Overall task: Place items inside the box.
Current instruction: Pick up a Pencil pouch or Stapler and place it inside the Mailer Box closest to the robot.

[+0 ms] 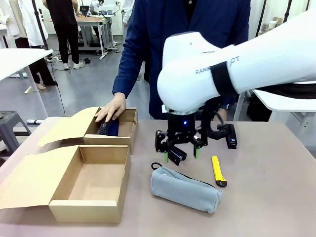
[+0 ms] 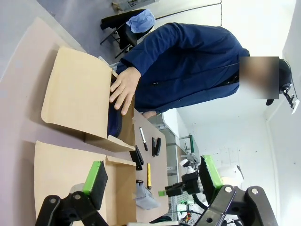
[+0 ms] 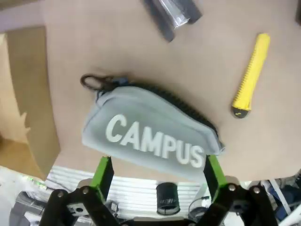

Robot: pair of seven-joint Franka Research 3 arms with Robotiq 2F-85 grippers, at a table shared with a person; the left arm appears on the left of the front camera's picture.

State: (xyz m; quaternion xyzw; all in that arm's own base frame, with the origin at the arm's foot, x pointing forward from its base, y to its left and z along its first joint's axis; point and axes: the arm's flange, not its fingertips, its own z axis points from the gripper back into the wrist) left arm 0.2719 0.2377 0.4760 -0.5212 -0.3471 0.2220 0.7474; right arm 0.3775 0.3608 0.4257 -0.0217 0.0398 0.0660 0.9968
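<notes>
1. Your right wrist view reads "CAMPUS" on the pouch (image 3: 150, 134); the right gripper (image 3: 158, 162) gapes above it.
2. Front: knife (image 1: 218, 171) at the pouch's 2 o'clock; hand (image 1: 111, 107) in the far box (image 1: 108, 142).
3. Left gripper (image 2: 151, 175): wide too.

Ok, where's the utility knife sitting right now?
In the front view, the utility knife lies flat on the table just right of the grey CAMPUS pouch, nearer the robot than the black stapler.

You get only part of the dark navy pouch (image 1: 109, 129), covered by the person's hand (image 1: 111, 107) in the far box (image 1: 111, 143). The right arm (image 1: 256, 59) hides part of the black stapler (image 1: 230, 137), and the right wrist view's top edge cuts off a blurred dark object (image 3: 171, 16).
</notes>
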